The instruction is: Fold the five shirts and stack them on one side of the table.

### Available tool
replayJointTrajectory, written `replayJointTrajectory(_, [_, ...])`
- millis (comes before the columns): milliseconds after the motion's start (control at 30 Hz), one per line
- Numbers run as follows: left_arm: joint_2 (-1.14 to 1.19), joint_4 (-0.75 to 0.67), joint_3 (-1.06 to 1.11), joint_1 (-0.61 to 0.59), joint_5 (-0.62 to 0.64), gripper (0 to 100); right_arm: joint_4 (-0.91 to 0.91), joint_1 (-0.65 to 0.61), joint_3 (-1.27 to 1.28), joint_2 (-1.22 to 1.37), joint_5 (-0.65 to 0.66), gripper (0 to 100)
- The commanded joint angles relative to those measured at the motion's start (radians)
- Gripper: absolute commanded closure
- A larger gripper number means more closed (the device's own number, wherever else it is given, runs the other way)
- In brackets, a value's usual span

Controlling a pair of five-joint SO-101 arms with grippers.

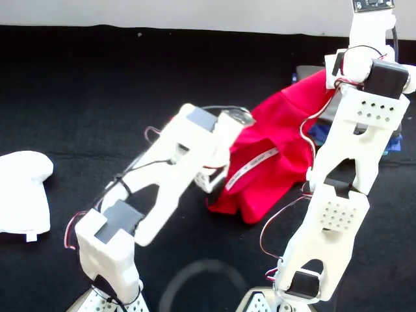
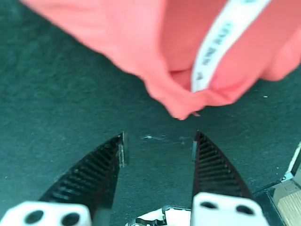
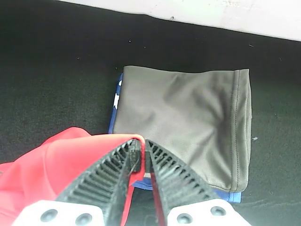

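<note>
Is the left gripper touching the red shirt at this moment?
Apart. In the left wrist view the left gripper is open, and a strip of dark table shows between its fingertips and the red shirt.

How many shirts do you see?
4: white shirt lying apart, red shirt in the right gripper, grey shirt atop a blue shirt. More may be hidden.

Crumpled red shirt (image 1: pixel 273 123) hangs; grey shirt (image 3: pixel 188 122) folded atop blue shirt (image 3: pixel 114 113).
</note>
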Motion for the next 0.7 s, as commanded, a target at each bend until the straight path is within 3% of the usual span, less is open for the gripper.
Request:
replayJointTrajectory(0, [-0.005,-0.015,-0.028,0.059,0.015,78,0.008,0.007,-0.001,-0.073,0.011,99.4])
replayJointTrajectory(200, [0.008,-0.161,-0.007,0.068,0.021,78,0.008,0.008,-0.001,-0.073,0.011,99.4])
replayJointTrajectory(500, [0.111,-0.258,0.048,0.018,0.02,79,0.008,0.012,-0.001,-0.074,0.011,99.3])
replayJointTrajectory(667, [0.111,-0.262,0.016,-0.048,0.02,100,0.01,0.008,-0.001,-0.073,0.003,99.3])
